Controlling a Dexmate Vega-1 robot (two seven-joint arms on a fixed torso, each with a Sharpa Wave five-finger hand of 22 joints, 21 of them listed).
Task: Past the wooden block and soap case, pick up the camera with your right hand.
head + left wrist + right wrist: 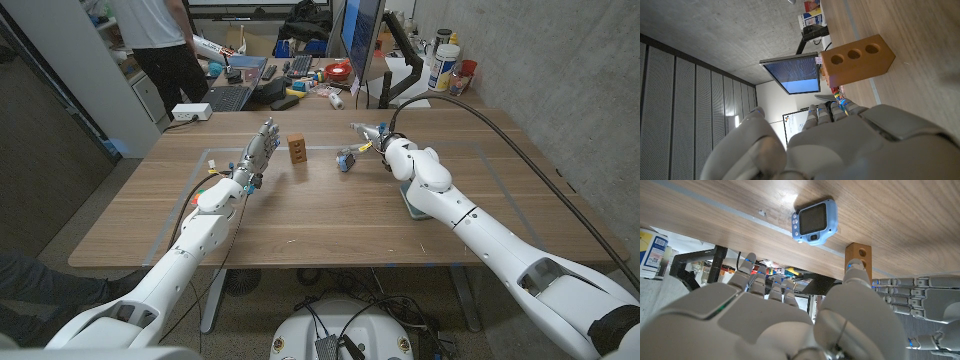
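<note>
The small blue camera (346,160) lies on the wooden table (300,215) right of centre; the right wrist view shows its screen side (813,221). My right hand (373,136) hovers just right of it and a little farther back, fingers spread and holding nothing (790,315). The wooden block (296,148) with three holes (857,60) stands upright left of the camera, also seen as a block (860,255). My left hand (254,157) stands left of the block with its fingers raised and apart, empty (830,145). A pale green soap case (409,200) lies partly hidden under my right forearm.
Tape lines (210,152) mark a rectangle on the table. Behind the table's far edge stands a cluttered desk with a laptop (235,85), a monitor (362,35) and bottles (445,65). A person (160,40) stands at the back left.
</note>
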